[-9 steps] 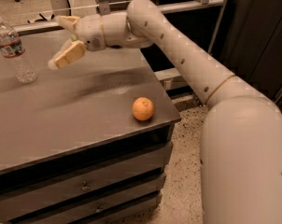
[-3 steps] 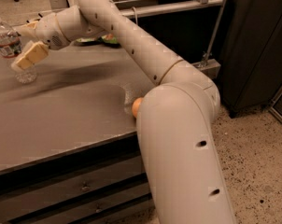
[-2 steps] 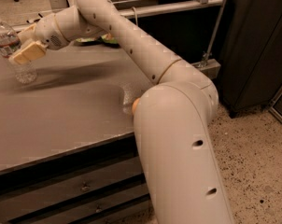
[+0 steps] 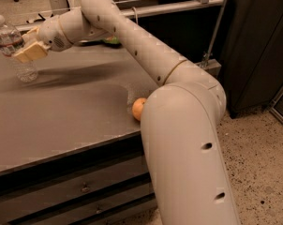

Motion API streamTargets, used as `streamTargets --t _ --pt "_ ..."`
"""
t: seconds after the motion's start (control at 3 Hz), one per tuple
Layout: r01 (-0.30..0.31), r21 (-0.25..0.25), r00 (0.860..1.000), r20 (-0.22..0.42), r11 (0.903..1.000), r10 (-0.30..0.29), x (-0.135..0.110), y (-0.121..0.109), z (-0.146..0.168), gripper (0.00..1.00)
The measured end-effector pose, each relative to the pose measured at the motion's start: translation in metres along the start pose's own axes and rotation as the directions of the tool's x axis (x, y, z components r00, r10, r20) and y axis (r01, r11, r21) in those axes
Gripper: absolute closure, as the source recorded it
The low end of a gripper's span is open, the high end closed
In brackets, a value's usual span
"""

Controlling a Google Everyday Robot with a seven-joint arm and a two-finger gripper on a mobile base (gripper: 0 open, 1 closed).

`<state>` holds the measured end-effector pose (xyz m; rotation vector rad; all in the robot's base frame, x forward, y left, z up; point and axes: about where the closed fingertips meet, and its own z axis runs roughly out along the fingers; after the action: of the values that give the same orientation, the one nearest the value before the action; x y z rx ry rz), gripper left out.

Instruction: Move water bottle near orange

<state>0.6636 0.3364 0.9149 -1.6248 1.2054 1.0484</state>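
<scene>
The gripper reaches the water bottle at the tabletop's far-left edge, its fingers closing around it; an off-centre squeeze could topple the bottle, well apart from the orange.

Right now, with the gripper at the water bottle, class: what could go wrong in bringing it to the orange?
1. The gripper is at the tall, upright water bottle; a sideways nudge may topple it.
2. The orange lies close to the front edge of the table; a bump could roll it off.
3. The arm hides part of the orange, so placing may be harder to judge.
</scene>
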Motion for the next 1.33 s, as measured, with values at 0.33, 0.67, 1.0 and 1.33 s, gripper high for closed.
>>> streamTargets --t 0.33,0.67,1.0,1.33 --pt "-0.013 0.036 1.000 0.008 0.9993 0.013 0.001 0.003 -0.020 1.00" --pt "0.004 0.102 1.000 -0.011 0.9947 -0.003 -0.002 0.002 -0.067 1.00" --pt "0.004 0.197 0.999 -0.033 0.9803 0.003 -0.002 0.008 -0.137 1.00" --pt "-0.035 0.269 0.999 -0.026 0.9626 0.044 0.010 0.024 -0.200 1.00"
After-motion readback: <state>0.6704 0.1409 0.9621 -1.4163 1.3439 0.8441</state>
